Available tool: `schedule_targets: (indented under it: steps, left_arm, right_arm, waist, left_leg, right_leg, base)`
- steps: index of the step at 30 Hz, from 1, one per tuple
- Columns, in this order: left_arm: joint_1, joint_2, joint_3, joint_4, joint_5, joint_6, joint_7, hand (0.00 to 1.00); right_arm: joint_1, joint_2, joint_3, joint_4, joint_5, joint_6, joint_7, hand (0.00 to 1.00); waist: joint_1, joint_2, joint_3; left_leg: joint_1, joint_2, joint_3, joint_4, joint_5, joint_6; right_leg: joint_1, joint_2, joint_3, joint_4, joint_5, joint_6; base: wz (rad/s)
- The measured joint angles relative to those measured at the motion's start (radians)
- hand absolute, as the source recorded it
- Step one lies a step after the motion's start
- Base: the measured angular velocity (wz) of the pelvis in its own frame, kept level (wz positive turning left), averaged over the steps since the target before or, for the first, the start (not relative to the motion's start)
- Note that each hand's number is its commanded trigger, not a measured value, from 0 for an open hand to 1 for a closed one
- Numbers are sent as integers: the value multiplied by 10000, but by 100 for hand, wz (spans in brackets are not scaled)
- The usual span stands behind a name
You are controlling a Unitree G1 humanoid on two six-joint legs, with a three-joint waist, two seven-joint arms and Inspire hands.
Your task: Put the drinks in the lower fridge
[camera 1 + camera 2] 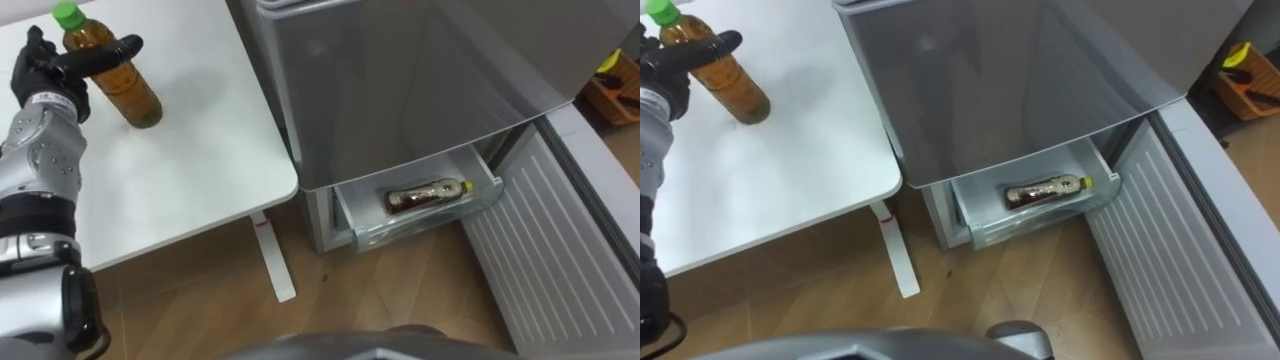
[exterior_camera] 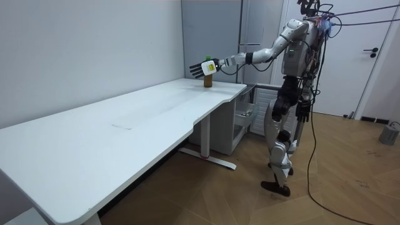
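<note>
While left hand [image 1: 45, 72] hovers by green-capped bottle [image 1: 125, 95], yellow-capped bottle [image 1: 425, 195] lies in drawer [image 1: 400, 232].

white table [image 1: 200, 150] left, slim white leg [image 1: 272, 255] beneath | wood floor [image 1: 400, 290] | orange box [image 1: 612, 95] of tools far right | white door [image 2: 369, 56] | small grey bin [image 2: 389, 133] near door
</note>
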Motion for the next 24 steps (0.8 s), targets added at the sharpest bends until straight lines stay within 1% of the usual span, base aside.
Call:
schedule_targets:
  steps: [2,3,4,5,6,7,9,14,17,19,24]
  left_arm:
    - [0,7,0,23,3,2,-66,0]
    - [0,13,0,48,3,2,-106,16]
    - [0,20,0,107,3,8,-161,53]
    - [0,20,-2,148,3,15,-165,78]
    - [0,20,-3,163,3,17,-165,78]
    - [0,20,-8,173,3,20,-173,100]
    - [0,20,-28,177,2,20,-196,100]
    - [0,20,-322,177,4,90,-407,100]
    - [0,23,-430,183,260,112,-438,100]
    - [0,23,-422,290,341,211,-477,100]
    - [-13,26,-424,299,383,237,-611,100]
  right_arm:
    - [0,-6,-53,0,2,-3,24,0]
    - [1,-5,-53,1,2,-2,28,0]
    - [1,-6,-54,1,4,-5,29,0]
    - [-1,-6,-55,1,9,-15,32,0]
    - [-4,-6,-57,0,20,-24,32,0]
    - [-9,-6,-55,19,32,-58,36,0]
    - [-23,-5,-53,50,86,-78,49,0]
    - [-73,-6,-52,151,130,-73,81,0]
    - [-74,-6,-52,171,140,-71,121,0]
    - [-69,-5,-52,172,147,-65,123,0]
    - [-77,-9,-52,178,155,-64,126,0]
  waist:
    - [7,73,-5]
    - [6,93,-14]
    - [4,136,-30]
    - [-1,172,-43]
    - [-3,191,-42]
    - [-4,208,-37]
    - [-13,210,-30]
    - [-15,155,35]
    - [-57,169,46]
    - [-67,188,58]
    - [-126,197,50]
  left_leg:
    - [-5,0,-1,-8,0,0]
    - [-6,0,-1,-8,0,0]
    - [-5,1,-1,-8,0,0]
    - [0,0,-1,-7,0,0]
    - [7,0,-1,-5,0,0]
    - [19,0,-1,-5,0,0]
    - [21,-1,-2,-6,1,0]
    - [10,-2,-8,3,1,1]
    - [-2,-2,-9,3,1,1]
    - [-19,-2,-9,1,1,1]
    - [-43,-2,-8,0,1,1]
  right_leg:
    - [3,0,-10,2,1,2]
    - [4,0,-14,2,1,2]
    - [6,0,-16,2,1,2]
    - [8,0,-18,2,1,2]
    - [9,0,-18,2,1,2]
    - [8,-1,-19,0,1,2]
    - [12,-2,-25,-5,1,2]
    - [5,-1,-32,-25,-1,4]
    - [-9,0,-31,-19,-2,4]
    - [-18,1,-29,-18,-1,5]
    - [-40,1,-30,-18,-1,4]
  base:
    - [0]
    - [0]
    - [0]
    - [0]
    - [0]
    - [0]
    - [0]
    - [0]
    - [0]
    - [0]
    - [0]
